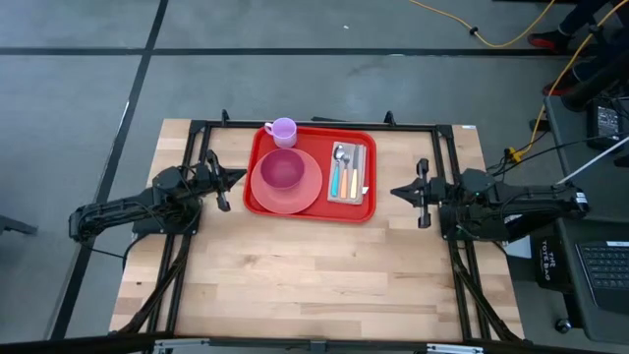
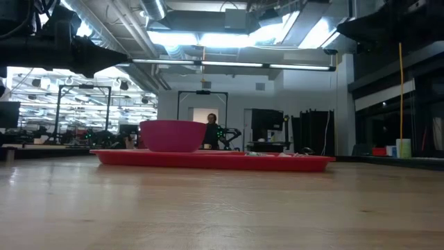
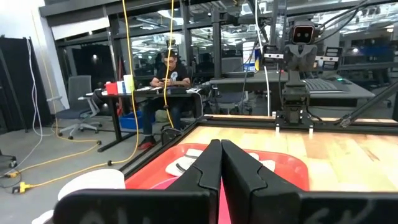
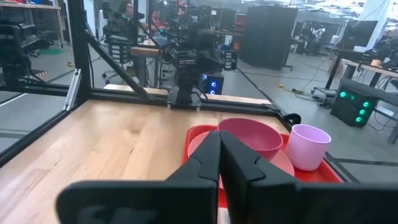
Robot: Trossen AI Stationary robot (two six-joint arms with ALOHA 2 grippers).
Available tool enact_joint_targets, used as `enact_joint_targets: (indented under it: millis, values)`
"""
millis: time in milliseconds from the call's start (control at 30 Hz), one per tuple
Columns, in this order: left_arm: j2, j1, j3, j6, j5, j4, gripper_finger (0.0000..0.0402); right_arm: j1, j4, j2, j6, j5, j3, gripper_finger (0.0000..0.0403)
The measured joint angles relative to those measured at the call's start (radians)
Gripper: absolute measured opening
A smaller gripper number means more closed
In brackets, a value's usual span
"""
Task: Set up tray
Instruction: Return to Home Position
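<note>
The red tray [image 1: 254, 177] lies flat on the wooden table toward its far edge. On it a salmon-pink plate [image 1: 307, 193] carries a magenta bowl [image 1: 282, 170]. A lilac mug [image 1: 284, 130] stands at the tray's far left corner, and cutlery [image 1: 349, 172] lies on a grey napkin at its right. My left gripper [image 1: 239, 178] is shut, just left of the tray. My right gripper [image 1: 395, 192] is shut, just right of the tray. The tray [image 2: 208, 160] and bowl [image 2: 171, 136] also show in the low view.
A black frame [image 1: 324, 124] runs along the table's far edge and down both sides. Bare wood [image 1: 314, 275] spreads toward the near edge. A seated person [image 3: 166, 81] shows in the room beyond the table.
</note>
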Motion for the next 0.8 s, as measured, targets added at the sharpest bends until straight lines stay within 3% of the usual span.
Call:
enact_joint_targets:
  millis: [100,367,800]
  values:
    - [0.000,0.000,0.000,0.000,0.000,0.000,0.0004,0.000,-0.008,0.000,0.000,-0.015,0.000,0.0011]
    - [0.000,0.000,0.000,-0.001,0.000,0.000,0.0004,0.000,-0.167,0.001,0.006,-0.178,0.000,0.0011]
    - [0.000,0.000,0.000,-0.001,0.001,0.000,0.0004,0.000,-0.140,0.001,0.038,-0.184,-0.001,0.0011]
